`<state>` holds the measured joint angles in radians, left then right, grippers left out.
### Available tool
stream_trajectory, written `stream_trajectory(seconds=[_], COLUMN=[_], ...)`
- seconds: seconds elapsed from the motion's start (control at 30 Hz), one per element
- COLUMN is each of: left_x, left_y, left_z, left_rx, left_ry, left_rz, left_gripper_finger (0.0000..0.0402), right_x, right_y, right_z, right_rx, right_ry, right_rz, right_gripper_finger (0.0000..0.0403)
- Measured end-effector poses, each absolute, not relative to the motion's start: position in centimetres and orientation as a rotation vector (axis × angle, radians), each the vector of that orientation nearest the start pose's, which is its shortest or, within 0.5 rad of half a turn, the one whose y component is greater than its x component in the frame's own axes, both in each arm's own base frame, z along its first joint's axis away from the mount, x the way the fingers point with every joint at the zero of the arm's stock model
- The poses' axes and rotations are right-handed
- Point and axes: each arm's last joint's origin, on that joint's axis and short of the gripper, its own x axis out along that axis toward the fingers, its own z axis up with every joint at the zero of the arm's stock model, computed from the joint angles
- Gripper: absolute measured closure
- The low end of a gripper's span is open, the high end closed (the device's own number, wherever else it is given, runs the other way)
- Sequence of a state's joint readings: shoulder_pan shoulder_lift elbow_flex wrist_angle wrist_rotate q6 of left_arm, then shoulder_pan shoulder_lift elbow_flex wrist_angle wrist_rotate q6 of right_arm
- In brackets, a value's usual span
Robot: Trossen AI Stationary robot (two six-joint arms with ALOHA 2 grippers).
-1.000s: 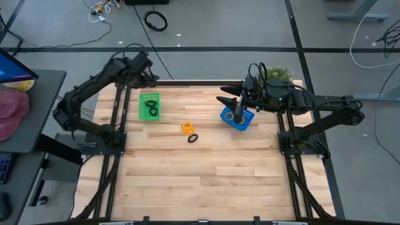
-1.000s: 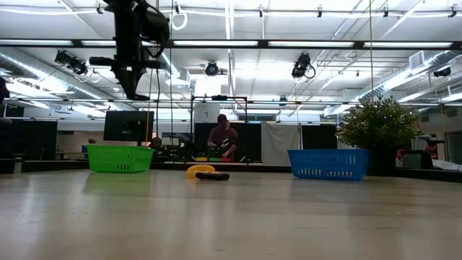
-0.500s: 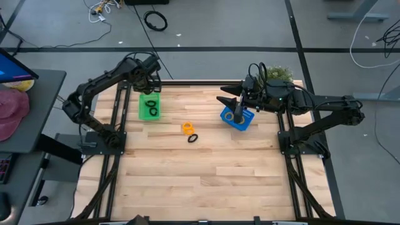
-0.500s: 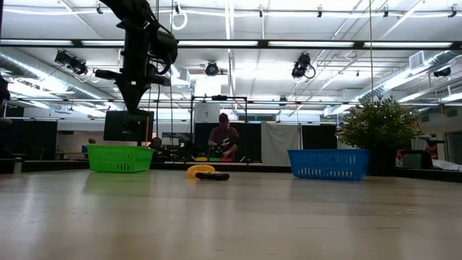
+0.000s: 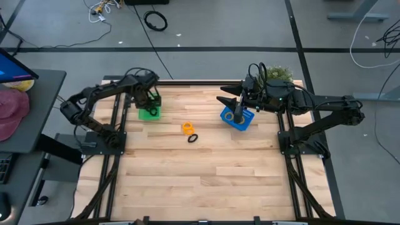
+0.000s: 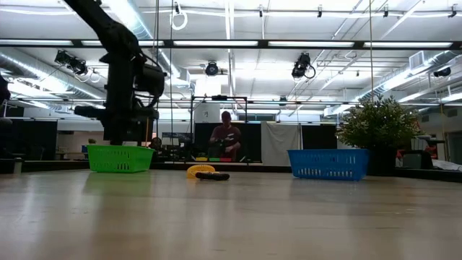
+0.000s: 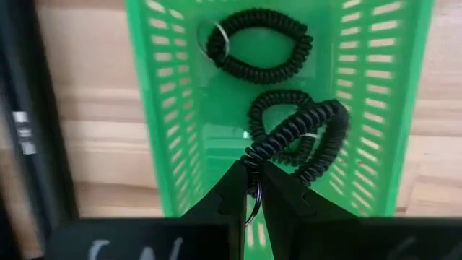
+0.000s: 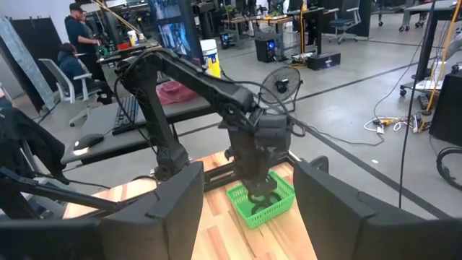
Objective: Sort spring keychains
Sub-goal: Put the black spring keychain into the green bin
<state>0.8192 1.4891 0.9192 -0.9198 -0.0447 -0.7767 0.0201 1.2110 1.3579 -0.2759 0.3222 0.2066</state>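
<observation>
My left gripper (image 5: 150, 102) (image 6: 121, 139) (image 7: 252, 189) points down into the green basket (image 5: 149, 114) (image 6: 120, 158) (image 7: 162, 108), shut on a black spring keychain (image 7: 307, 133). Two more black keychains lie on the basket floor: one in plain view (image 7: 256, 45), one partly under the held coil (image 7: 268, 108). An orange keychain (image 5: 187, 127) (image 6: 200, 171) and a black one (image 5: 192, 138) (image 6: 212, 176) lie on the table between the baskets. My right gripper (image 5: 231, 107) (image 8: 249, 217) hovers open above the blue basket (image 5: 244, 120) (image 6: 328, 164). My left gripper pinches the black spring keychain between its two fingertips at the coil's end beside the metal ring (image 7: 253, 160). The fingers come from above, pointing down. The coil hangs below them in a loop inside the green basket, over another black keychain; whether it rests on that one I cannot tell.
A potted plant (image 5: 278, 73) (image 6: 379, 126) stands at the table's far right corner behind the blue basket. A person (image 6: 222, 141) sits in the room beyond the table. Bare wood (image 5: 200, 181) fills the near half of the table.
My left gripper has moved from above the table's far left edge toward the near edge and down, ending with its fingers in the green basket. My right arm has kept still.
</observation>
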Motion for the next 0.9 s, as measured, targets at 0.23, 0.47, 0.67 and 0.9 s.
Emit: stream_trajectory(seconds=[0.23,0.47,0.67,0.9], left_x=[16.2,15.7,15.6,16.0], left_y=[17.5,17.0,16.9,17.0], left_z=[17.0,15.5,15.2,15.5], left_rx=[-1.184,-1.184,-1.183,-1.162], left_ry=[1.099,1.083,1.088,1.047], left_rz=[1.268,1.272,1.272,1.261], left_gripper_finger=[0.0364,0.0363,0.0362,0.0357], right_x=[25.5,25.5,25.5,25.5], right_y=[-0.4,-0.4,-0.4,-0.4], right_z=[43.4,43.4,43.3,43.3], right_rx=[0.184,0.184,0.184,0.184], right_ry=[0.096,0.096,0.096,0.097], right_rz=[-0.313,-0.314,-0.314,-0.314], right_gripper_finger=[0.0186,0.0186,0.0186,0.0186])
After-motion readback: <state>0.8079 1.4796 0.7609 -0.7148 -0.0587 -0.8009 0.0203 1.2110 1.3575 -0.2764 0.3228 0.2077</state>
